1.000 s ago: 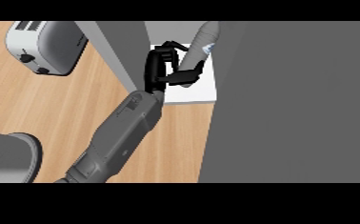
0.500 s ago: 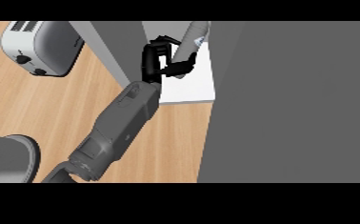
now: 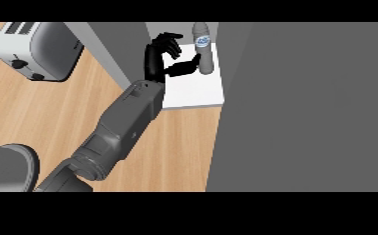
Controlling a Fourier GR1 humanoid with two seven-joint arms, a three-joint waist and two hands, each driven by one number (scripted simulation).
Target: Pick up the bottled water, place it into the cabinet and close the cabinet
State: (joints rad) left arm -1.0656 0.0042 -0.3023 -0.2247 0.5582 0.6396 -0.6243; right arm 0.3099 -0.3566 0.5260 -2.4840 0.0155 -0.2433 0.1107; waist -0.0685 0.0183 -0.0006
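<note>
Since only the head view is on record, you have one angle to work from.

Head view:
- One grey forearm (image 3: 122, 124) comes in from the lower left and runs up and to the right across the wooden bench (image 3: 44, 114). By its side of the view and the way the palm faces, read it as the left arm.
- The left hand (image 3: 156, 61) is inside the cabinet opening, above the white shelf (image 3: 192, 91), with the palm turned right towards the bottled water (image 3: 204, 54).
- The fingers (image 3: 168, 43) are released. They are spread and lightly bent, and a strip of white shelf shows between their tips and the bottle. Nothing is grasped.
- The thumb (image 3: 183, 69) reaches right, and its tip is at the bottle's lower side. You cannot tell whether it touches or sits just beside.
- The bottled water stands on the white shelf at its far right, close against the large grey panel (image 3: 295, 104) that fills the right of the view. Its blue-and-white label faces you.
- A narrower grey panel (image 3: 111, 49) borders the shelf on the left, and the cabinet is open.
- A silver toaster (image 3: 40, 49) sits on the bench at the upper left, well apart from the hand.
- A rounded grey object (image 3: 15, 166) is cut off by the lower left edge, and you cannot identify it.
- The right hand does not show.
</note>
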